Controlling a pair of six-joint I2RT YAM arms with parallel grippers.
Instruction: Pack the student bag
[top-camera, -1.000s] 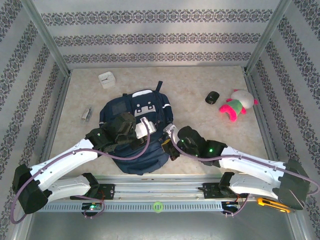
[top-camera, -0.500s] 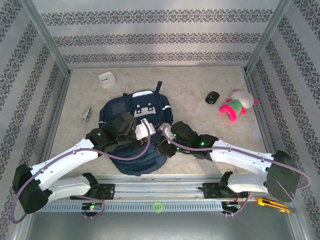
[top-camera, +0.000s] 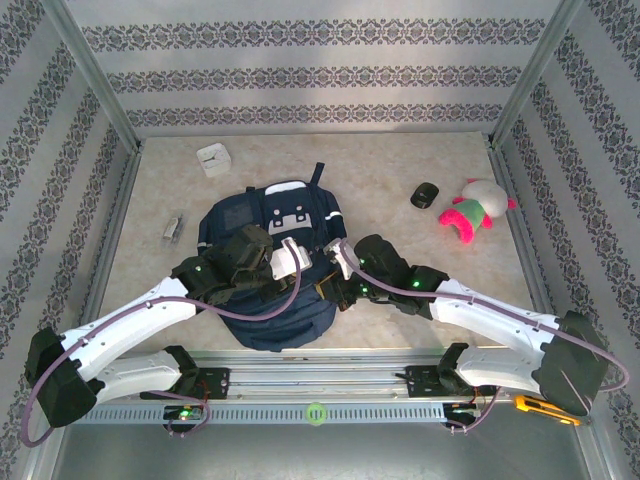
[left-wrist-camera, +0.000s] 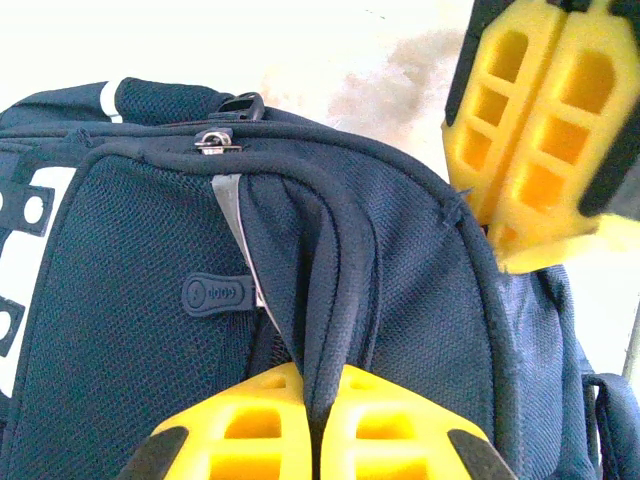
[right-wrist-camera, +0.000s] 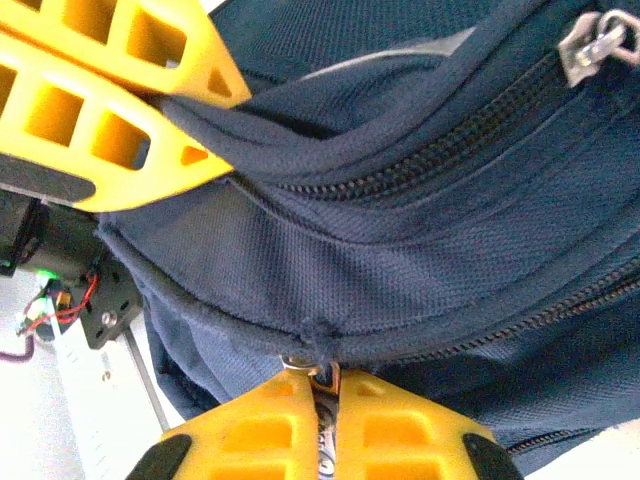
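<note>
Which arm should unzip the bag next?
Right, probably: the right hand is shut on what looks like a metal pull; the left hand just pinches a fold of the bag, bracing it.

The left arm (top-camera: 130, 320) and the right arm (top-camera: 490, 315) stretched forward from their bases and angled inward, so the two wrists lay close together at the middle. The left gripper (left-wrist-camera: 318, 385) had its yellow fingers (left-wrist-camera: 250, 425) pressed together on a raised fold of the student bag (left-wrist-camera: 150, 250). The right gripper (right-wrist-camera: 322, 372) sat just beside it. Its fingers (right-wrist-camera: 400, 430) were closed on a seam of the same bag, with a small metal piece pinched between them.
</note>
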